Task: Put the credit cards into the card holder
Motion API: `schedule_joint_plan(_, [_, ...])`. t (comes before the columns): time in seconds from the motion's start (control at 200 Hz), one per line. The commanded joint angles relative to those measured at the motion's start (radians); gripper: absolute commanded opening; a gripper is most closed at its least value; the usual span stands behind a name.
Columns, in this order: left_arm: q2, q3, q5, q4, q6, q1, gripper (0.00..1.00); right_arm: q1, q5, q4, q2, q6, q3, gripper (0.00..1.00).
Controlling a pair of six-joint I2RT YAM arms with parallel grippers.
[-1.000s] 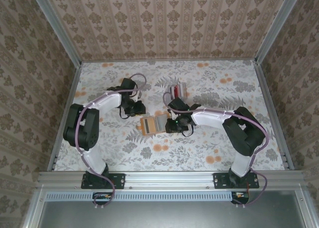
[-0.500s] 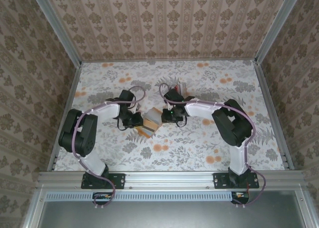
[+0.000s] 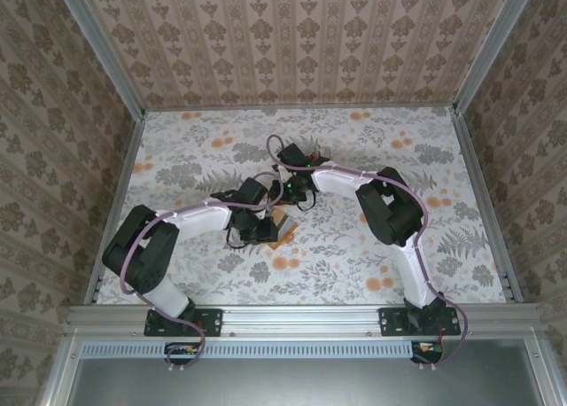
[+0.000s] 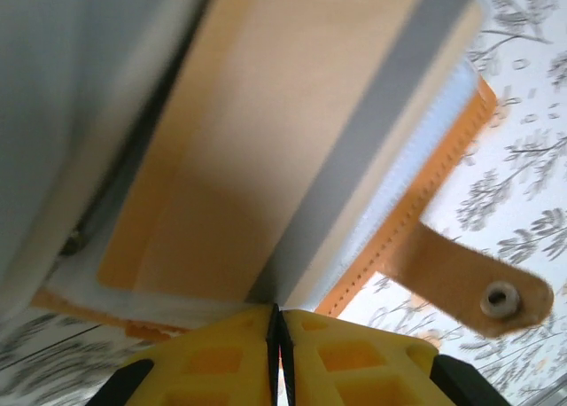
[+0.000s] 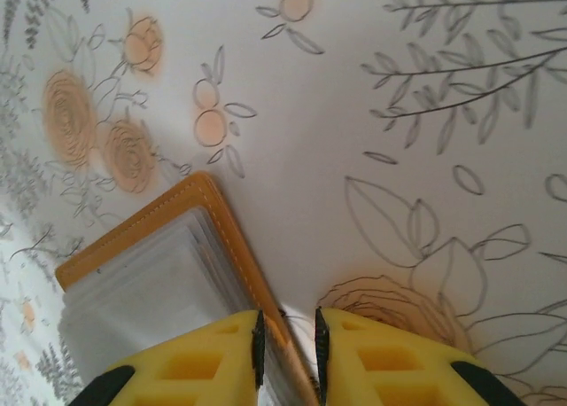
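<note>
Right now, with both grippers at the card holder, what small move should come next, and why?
Probably draw the left gripper and right gripper slightly apart to spread the card holder open: each is at an edge of it, and its snap tab hangs undone.

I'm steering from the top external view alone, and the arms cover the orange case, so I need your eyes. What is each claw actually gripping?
Observer: The right claw is part open, gripping nothing, at the stitched rim of the small flat orange folding card holder.
Operator: And the left one?
Observer: The left claw is pinched almost shut on an edge of the card holder, where its grey inner strip runs in.
Operator: Is the flap fastened?
Observer: No. The orange strap tab with its metal snap hangs free above the floral table.
</note>
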Motion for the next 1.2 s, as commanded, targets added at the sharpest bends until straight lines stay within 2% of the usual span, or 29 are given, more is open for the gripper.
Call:
schedule_joint_plan(0.0, [0.020, 0.030, -0.019, 0.099, -0.088, -0.041, 0.19, -0.004, -0.073, -0.042, 0.021, -0.040, 0.026, 0.25])
schedule_joint_plan(0.155, [0.022, 0.087, -0.058, 0.136, -0.098, -0.092, 0.20, -0.036, -0.091, -0.041, -0.008, -0.046, 0.026, 0.25])
schedule_joint_plan(0.345, [-0.005, 0.143, -0.095, 0.089, -0.045, -0.094, 0.21, -0.087, -0.076, -0.084, -0.110, -0.066, 0.024, 0.26])
schedule_joint_plan(0.455, [-0.050, 0.169, -0.137, 0.043, -0.001, -0.078, 0.25, -0.115, -0.058, -0.102, -0.198, -0.074, 0.003, 0.26])
schedule_joint_plan(0.645, [-0.044, 0.235, -0.118, 0.010, 0.053, -0.001, 0.33, -0.178, 0.016, -0.099, -0.341, -0.065, -0.081, 0.29])
schedule_joint_plan(0.88, [0.054, 0.357, -0.033, 0.011, 0.083, 0.094, 0.39, -0.266, 0.098, -0.098, -0.414, -0.054, -0.145, 0.35])
schedule_joint_plan(1.195, [0.244, 0.576, 0.012, -0.031, 0.104, 0.135, 0.46, -0.306, 0.203, -0.148, -0.351, -0.072, -0.085, 0.47])
